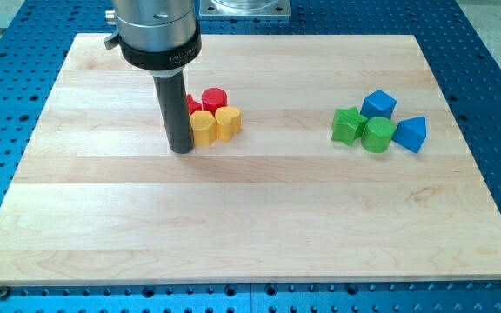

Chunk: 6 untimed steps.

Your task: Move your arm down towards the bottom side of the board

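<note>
My tip (182, 149) sits on the worktop (103, 226) in the upper left part of the view, touching or just short of the left edge of a yellow block (203, 128). The tool is a plain rod with nothing to open or shut, and it has hold of nothing.

The step in hand is to bring the arm toward the view's bottom. I judge the best line is straight down from where the tip stands, since the wood below it is bare all the way to the bottom edge. I would keep off any drift to the view's right at the start, because the yellow block is close enough that a sideways nudge would drag the near cluster along.

Counting outward: the near cluster holds two yellow blocks, the second yellow block (228, 122) just right of the first, and behind them a red cylinder (214, 98) and a red block (193, 104) partly hidden by the rod. Well apart on the view's right lie two green pieces, a green star-like block (348, 125) and a green cylinder (377, 135), and two blue ones, a blue block (378, 104) and a blue wedge (411, 134)
</note>
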Tool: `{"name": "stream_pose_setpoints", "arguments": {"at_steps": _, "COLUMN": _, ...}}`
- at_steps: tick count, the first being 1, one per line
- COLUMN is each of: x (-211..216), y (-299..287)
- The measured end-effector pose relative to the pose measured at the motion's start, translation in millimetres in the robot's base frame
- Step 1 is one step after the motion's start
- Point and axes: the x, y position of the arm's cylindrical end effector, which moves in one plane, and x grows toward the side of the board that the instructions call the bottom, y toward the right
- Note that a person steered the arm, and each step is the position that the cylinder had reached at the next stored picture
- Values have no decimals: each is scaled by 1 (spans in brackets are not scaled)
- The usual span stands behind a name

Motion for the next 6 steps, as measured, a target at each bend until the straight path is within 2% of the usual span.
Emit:
{"name": "stream_pose_setpoints", "arguments": {"at_steps": 3, "x": -3, "y": -10}}
{"name": "stream_pose_setpoints", "arguments": {"at_steps": 5, "x": 42, "y": 2}}
{"name": "stream_pose_setpoints", "arguments": {"at_steps": 6, "x": 43, "y": 5}}
